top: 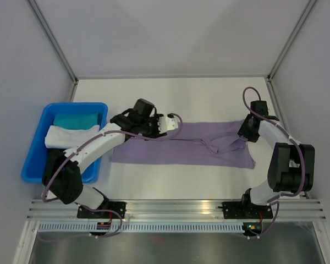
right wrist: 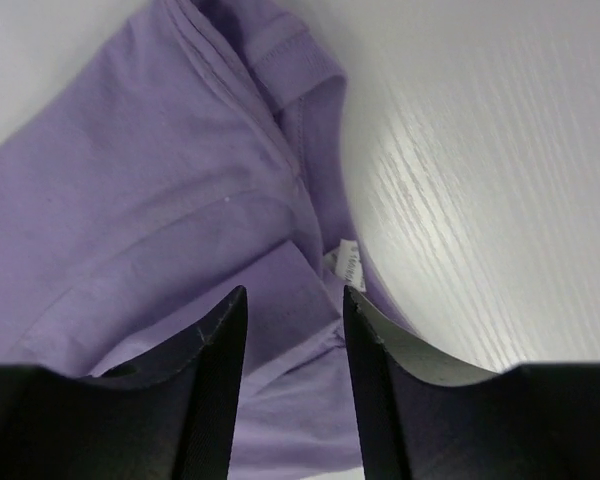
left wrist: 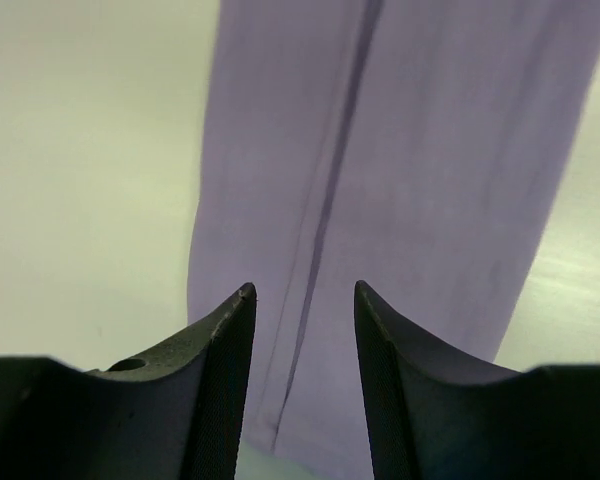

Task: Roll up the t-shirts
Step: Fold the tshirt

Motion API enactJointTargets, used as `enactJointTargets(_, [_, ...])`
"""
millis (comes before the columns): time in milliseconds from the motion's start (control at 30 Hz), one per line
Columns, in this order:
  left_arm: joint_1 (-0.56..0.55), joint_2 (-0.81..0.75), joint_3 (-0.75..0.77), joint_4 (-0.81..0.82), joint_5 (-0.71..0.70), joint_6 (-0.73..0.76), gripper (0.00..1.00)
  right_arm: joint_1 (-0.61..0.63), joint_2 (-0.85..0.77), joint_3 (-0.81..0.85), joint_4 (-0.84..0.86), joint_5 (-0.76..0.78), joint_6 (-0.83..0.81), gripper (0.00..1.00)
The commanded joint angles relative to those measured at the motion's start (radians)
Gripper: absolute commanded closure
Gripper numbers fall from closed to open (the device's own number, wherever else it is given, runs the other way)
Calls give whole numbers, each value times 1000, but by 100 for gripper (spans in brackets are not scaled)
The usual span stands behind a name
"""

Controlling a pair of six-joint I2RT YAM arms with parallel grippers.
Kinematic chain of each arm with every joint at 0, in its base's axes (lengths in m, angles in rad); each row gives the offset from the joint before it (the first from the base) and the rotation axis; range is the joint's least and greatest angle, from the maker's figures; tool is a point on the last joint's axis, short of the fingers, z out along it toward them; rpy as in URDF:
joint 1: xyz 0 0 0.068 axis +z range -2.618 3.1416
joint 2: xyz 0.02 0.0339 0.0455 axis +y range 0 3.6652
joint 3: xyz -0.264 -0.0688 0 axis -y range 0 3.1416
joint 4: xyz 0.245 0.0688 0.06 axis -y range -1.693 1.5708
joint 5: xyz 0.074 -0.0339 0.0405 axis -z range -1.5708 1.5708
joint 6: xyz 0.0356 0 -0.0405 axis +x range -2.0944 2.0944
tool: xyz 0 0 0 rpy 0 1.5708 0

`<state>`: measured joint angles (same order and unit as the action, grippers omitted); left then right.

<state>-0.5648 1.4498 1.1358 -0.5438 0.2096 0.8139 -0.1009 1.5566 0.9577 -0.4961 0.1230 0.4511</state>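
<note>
Thin lavender short-sleeved t-shirt (top: 170,148) lies flat as a long folded strip across the white counter (top: 209,99); left claw (left wrist: 302,290) spread above its left end, gripping nothing; right claw (right wrist: 293,292) spread over the collar end, likewise empty
</note>
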Motion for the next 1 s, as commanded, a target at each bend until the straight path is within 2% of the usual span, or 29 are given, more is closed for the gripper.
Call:
enactJointTargets(0, [-182, 101, 108, 37, 65, 62, 50, -2, -62, -17, -59, 55, -23, 52])
enactJointTargets(33, [-252, 131, 126, 82, 74, 64, 50, -2, -67, -20, -62, 46, -22, 55])
enactJointTargets(133, [-366, 254, 199, 146, 109, 105, 52, -2, -87, -46, -62, 29, -9, 57])
enactJointTargets(267, [-417, 403, 298, 226, 261, 90, 52, -13, -115, -71, -53, -3, 4, 57])
enactJointTargets(400, [-426, 544, 413, 309, 350, 30, 52, -14, -121, -92, -30, -49, 15, 57])
enactJointTargets(600, [-429, 724, 541, 351, 356, -7, 54, -13, -139, -108, -18, -59, 27, 57])
enactJointTargets(667, [-428, 774, 567, 351, 332, -21, 59, -13, -139, -108, -22, -45, 23, 57])
enactJointTargets(900, [-431, 817, 584, 332, 298, -53, 60, -13, -151, -112, -30, 53, 1, 57])
enactJointTargets(967, [-432, 819, 585, 328, 287, -62, 64, -14, -151, -116, -15, 52, 3, 57])
